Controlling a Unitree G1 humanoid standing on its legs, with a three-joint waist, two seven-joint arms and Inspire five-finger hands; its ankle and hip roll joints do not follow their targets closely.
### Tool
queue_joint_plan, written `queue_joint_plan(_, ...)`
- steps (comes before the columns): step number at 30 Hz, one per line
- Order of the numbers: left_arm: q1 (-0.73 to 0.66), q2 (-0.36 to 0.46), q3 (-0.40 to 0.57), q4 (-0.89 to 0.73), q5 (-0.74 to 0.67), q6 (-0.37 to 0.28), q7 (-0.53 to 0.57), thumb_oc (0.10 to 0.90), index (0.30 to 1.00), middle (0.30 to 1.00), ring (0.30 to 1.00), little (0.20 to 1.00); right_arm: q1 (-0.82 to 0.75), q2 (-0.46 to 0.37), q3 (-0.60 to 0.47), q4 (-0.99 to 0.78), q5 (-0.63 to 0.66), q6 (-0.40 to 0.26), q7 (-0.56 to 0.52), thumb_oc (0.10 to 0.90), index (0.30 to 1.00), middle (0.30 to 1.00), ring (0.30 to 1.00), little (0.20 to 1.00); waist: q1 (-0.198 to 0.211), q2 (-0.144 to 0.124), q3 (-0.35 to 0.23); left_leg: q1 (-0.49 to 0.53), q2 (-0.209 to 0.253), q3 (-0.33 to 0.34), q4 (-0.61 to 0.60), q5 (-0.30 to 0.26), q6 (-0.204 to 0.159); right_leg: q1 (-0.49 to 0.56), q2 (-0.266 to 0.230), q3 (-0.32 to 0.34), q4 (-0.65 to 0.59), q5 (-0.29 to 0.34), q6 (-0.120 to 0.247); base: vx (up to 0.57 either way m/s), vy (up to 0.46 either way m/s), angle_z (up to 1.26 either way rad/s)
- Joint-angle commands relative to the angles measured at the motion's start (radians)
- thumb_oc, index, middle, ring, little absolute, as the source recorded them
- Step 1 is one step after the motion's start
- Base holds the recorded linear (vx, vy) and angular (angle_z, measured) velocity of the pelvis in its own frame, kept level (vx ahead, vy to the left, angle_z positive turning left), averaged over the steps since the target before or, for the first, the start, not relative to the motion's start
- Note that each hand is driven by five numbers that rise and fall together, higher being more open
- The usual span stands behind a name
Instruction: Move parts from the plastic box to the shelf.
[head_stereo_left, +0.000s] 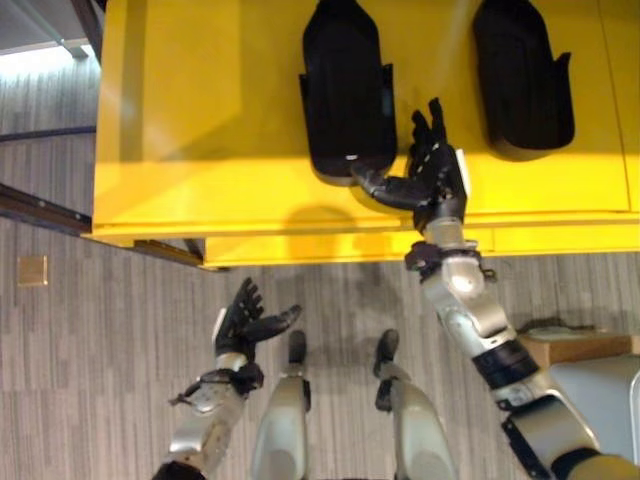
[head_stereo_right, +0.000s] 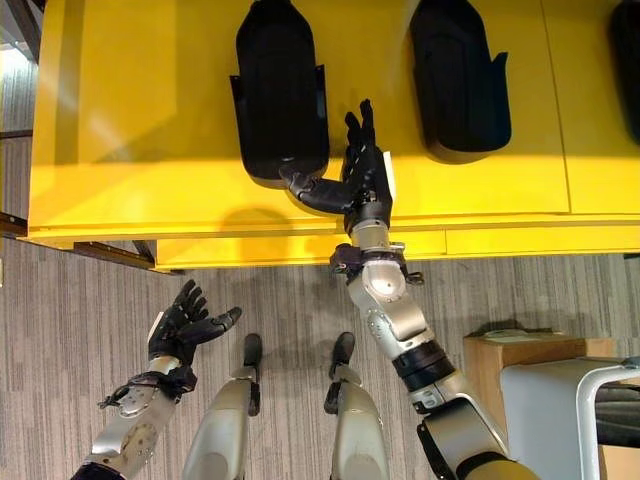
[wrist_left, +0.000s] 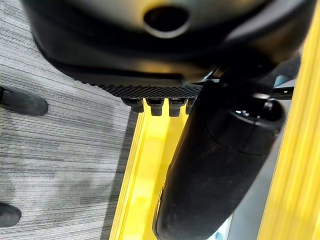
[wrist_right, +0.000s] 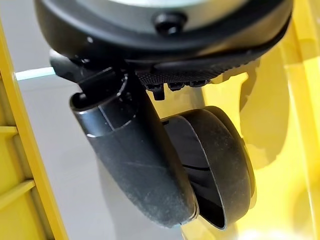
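Two black moulded parts lie on the yellow shelf (head_stereo_left: 200, 120), one at the middle (head_stereo_left: 345, 90) and one further right (head_stereo_left: 522, 75). My right hand (head_stereo_left: 435, 165) is raised over the shelf's front edge, just right of the middle part. It is open, with its fingers straight and its thumb stretched out to that part's near end. The right wrist view shows the thumb (wrist_right: 135, 160) lying against the part's rounded black end (wrist_right: 220, 170). My left hand (head_stereo_left: 240, 325) hangs low over the striped floor, open and holding nothing.
The shelf's front lip (head_stereo_right: 300, 245) runs across the view above grey striped flooring. A wooden box (head_stereo_right: 520, 350) and a pale grey unit (head_stereo_right: 560, 400) stand at the lower right. Another dark part (head_stereo_right: 630, 50) shows at the far right edge.
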Motion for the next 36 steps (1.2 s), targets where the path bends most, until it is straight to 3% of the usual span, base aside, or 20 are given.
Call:
queue_joint_plan(1, 0.018, 0.031, 0.012, -0.090, 0.027, -0.077, 0.010, 0.900, 1.000, 1.000, 1.000, 1.000, -0.100, 0.046, 0.019, -0.068, 0.037, -0.071, 0.039, 0.900, 1.000, 1.000, 1.000, 1.000, 0.041, -0.030, -0.057, 0.080, 0.057, -0.008, -0.047, -0.018, -0.004, -0.017, -0.138, 0.030, 0.174, -0.060, 0.097, 0.00, 0.000, 0.00)
queue_joint_plan(36, 0.019, 0.035, 0.016, -0.106, 0.018, -0.083, 0.018, 0.900, 1.000, 1.000, 1.000, 1.000, -0.119, 0.064, 0.034, -0.075, 0.043, -0.070, 0.025, 0.900, 1.000, 1.000, 1.000, 1.000, 0.049, -0.047, -0.060, 0.076, 0.055, -0.009, -0.033, -0.026, -0.004, -0.013, -0.134, 0.037, 0.171, -0.058, 0.096, 0.00, 0.000, 0.00)
